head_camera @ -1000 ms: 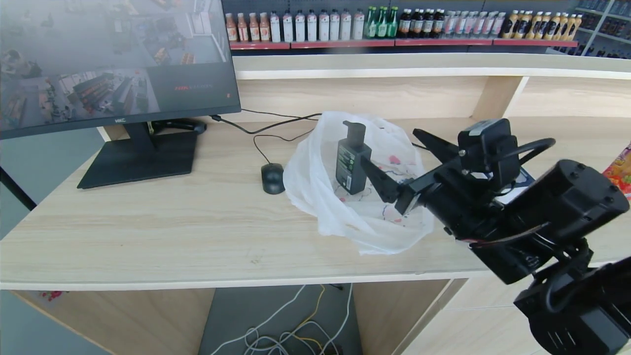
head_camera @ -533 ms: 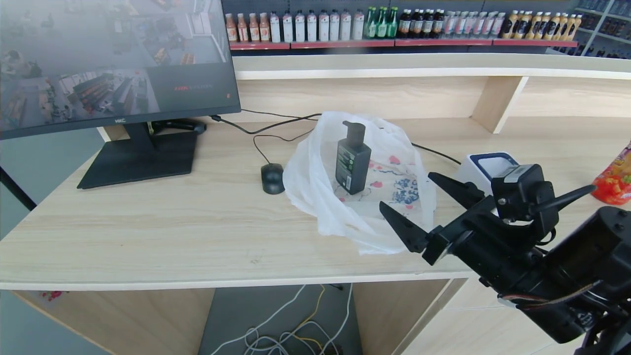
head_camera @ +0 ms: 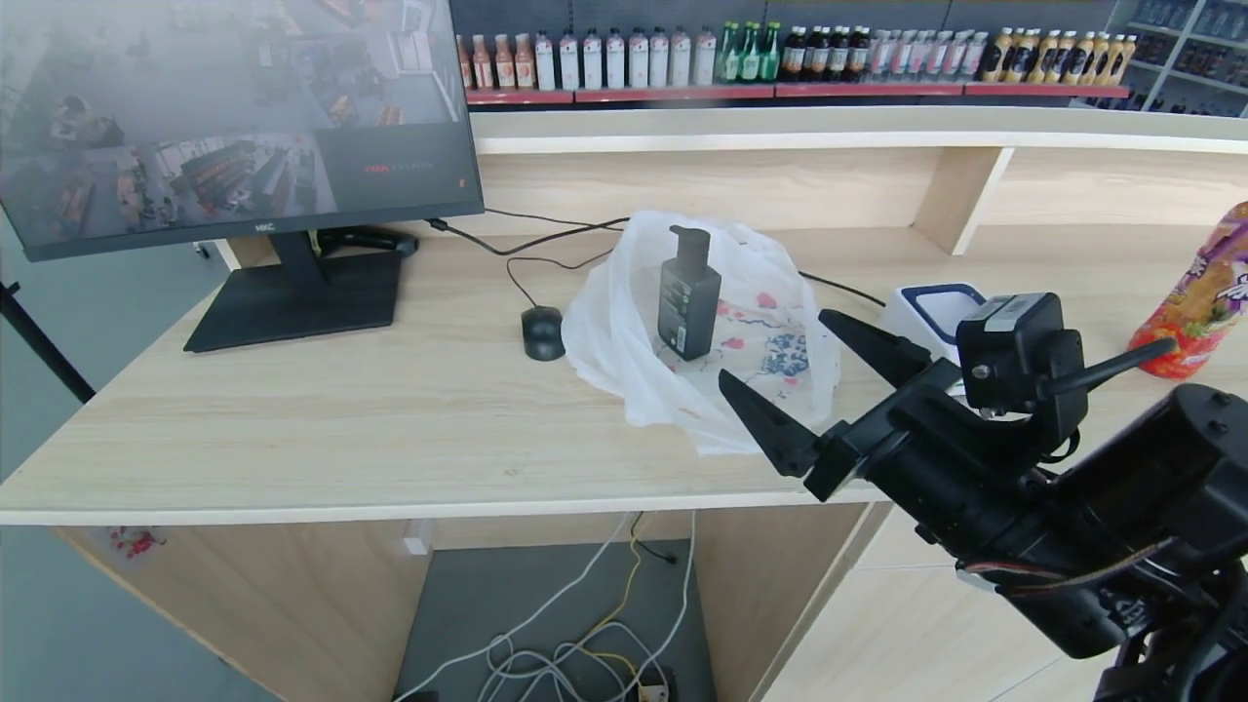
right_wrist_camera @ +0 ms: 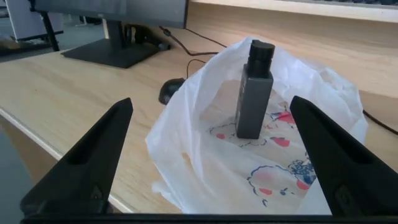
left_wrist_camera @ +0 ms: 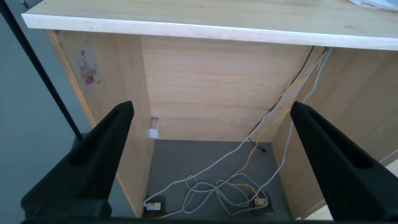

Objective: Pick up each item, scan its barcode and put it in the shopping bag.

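A dark pump bottle (head_camera: 688, 292) stands upright inside the white plastic shopping bag (head_camera: 624, 361) on the counter, and shows again as the bottle (right_wrist_camera: 254, 93) in the bag (right_wrist_camera: 199, 162). My right gripper (head_camera: 773, 344) hovers open and empty by the bag's front right side, near the counter's front edge; in its wrist view the right gripper (right_wrist_camera: 211, 102) faces the bottle from a short way off. My left gripper (left_wrist_camera: 211, 106) is open and empty, low in front of the counter, facing the space underneath.
A white barcode scanner (head_camera: 931, 307) sits right of the bag, partly behind my right arm. An orange packaged bottle (head_camera: 1194, 297) stands at the far right. A black mouse (head_camera: 542, 331) and monitor (head_camera: 234, 107) are left of the bag. Cables (left_wrist_camera: 211, 186) lie under the counter.
My right gripper pulled back from the bag toward the counter's front edge, open and empty; the bottle stays in the bag. The head camera has shifted slightly.
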